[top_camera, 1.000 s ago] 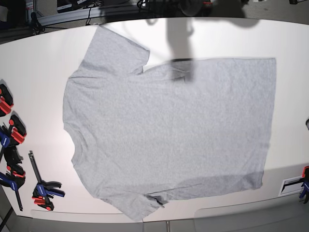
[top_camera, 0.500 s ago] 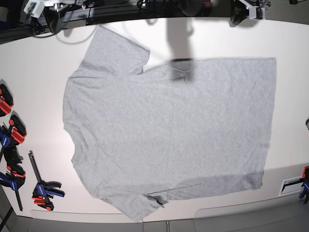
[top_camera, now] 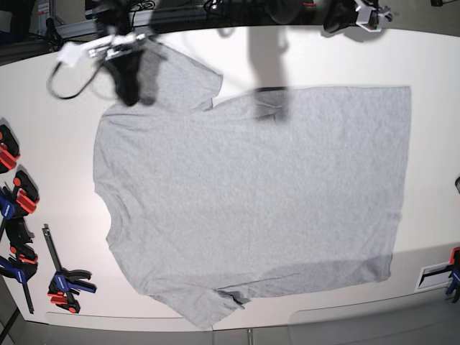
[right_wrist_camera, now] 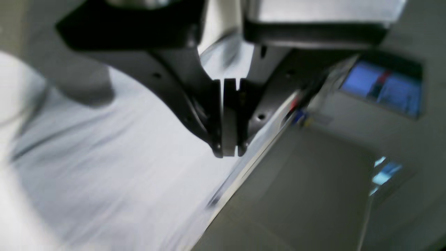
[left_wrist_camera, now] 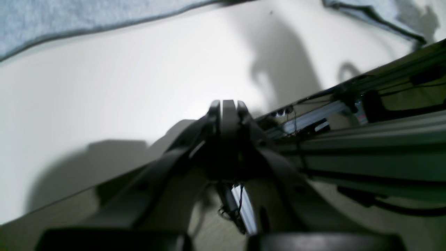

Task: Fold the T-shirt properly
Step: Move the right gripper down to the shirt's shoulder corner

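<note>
T-shirt (top_camera: 251, 194) under right claw (top_camera: 129, 92) (flat).

The black two-fingered right gripper (top_camera: 128, 92) reaches in at about eleven o'clock in the base view, its white wrist piece and cable trailing toward ten o'clock, fingers pressed together and holding nothing. The black two-fingered left gripper (left_wrist_camera: 228, 104) sits at the one o'clock edge, fingers likewise closed flat together, empty.
</note>
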You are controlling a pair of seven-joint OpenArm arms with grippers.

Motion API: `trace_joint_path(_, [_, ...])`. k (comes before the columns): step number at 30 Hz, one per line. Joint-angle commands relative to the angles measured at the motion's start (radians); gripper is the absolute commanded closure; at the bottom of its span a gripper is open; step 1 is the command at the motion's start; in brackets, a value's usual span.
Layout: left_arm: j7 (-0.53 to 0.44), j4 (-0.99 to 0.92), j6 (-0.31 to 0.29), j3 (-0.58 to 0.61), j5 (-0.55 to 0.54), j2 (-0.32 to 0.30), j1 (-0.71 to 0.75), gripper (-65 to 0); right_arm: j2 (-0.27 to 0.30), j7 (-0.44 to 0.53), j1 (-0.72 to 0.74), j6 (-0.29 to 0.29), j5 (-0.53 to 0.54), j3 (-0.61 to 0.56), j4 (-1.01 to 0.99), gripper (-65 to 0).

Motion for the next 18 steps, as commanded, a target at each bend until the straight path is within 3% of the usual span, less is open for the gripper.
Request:
trace_joint_path(1, [-0.026,0.016,-0.007,-0.005,-0.013,-0.002,0.011,0.0,0.002,0.023,0.014,-0.006,0.005,0.031,0.019,0.0])
trace_joint_path(6, [-0.026,0.016,-0.007,-0.005,-0.013,-0.002,0.008,0.0,0.001,-0.060,0.047,-0.015,-0.079,0.124,0.031,0.0])
trace_joint_path(8, [-0.026,0.016,-0.007,-0.005,-0.013,-0.002,0.006,0.0,-0.018,-0.077,0.046,-0.029,-0.066,0.150,0.031,-10.5])
trace_joint_path(11, [-0.026,0.016,-0.007,-0.005,-0.013,-0.002,0.006,0.0,-0.076,-0.132,0.046,-0.097,-0.011,0.212,0.031,-26.2])
trace_joint_path(15, [-0.026,0.016,-0.007,-0.005,-0.013,-0.002,0.006,0.0,-0.095,-0.338,0.046,-0.126,0.053,0.256,0.029,-26.9])
trace_joint_path(18, [-0.026,0.016,-0.007,-0.005,-0.013,-0.001,-0.002,0.0,-0.094,-0.396,0.045,-0.130,0.065,0.246,0.007,-26.9])
